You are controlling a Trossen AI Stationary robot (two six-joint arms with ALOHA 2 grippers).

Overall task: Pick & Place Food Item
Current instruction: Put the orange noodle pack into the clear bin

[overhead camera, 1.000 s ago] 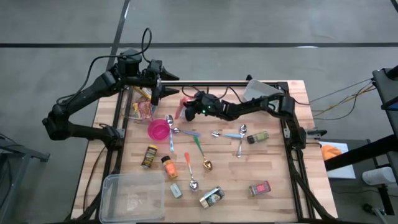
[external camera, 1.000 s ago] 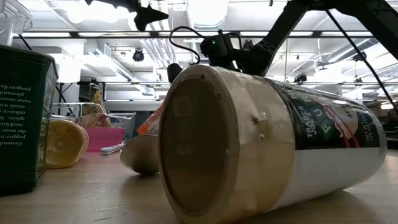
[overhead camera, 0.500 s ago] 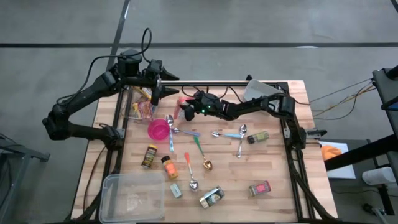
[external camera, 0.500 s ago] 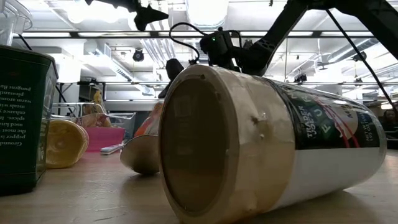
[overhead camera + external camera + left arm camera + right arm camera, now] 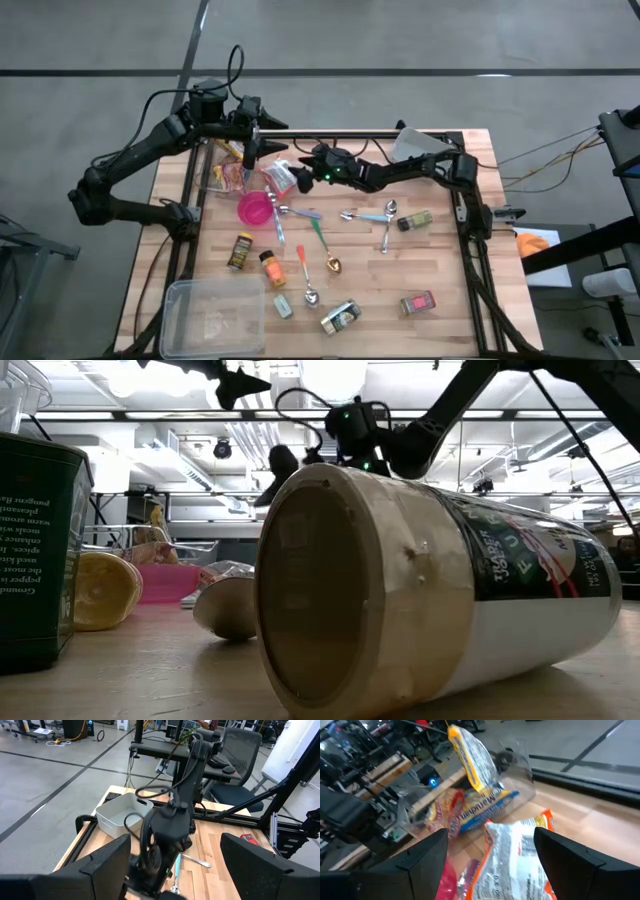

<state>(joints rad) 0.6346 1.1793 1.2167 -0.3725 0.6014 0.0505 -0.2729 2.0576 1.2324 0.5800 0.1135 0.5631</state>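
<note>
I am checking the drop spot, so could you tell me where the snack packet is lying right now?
In the high view the snack packet lies on the table's far left part, between the clear bin of snacks and the open right gripper, just beyond the pink bowl.

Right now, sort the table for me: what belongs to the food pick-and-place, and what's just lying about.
Job: food packet, lying loose; clear bin of packets; right gripper, jaws open beside the food packet; left gripper, waiting high above the table's far edge.
Lying about: pink bowl; spoons; spice jars; clear tub.
</note>
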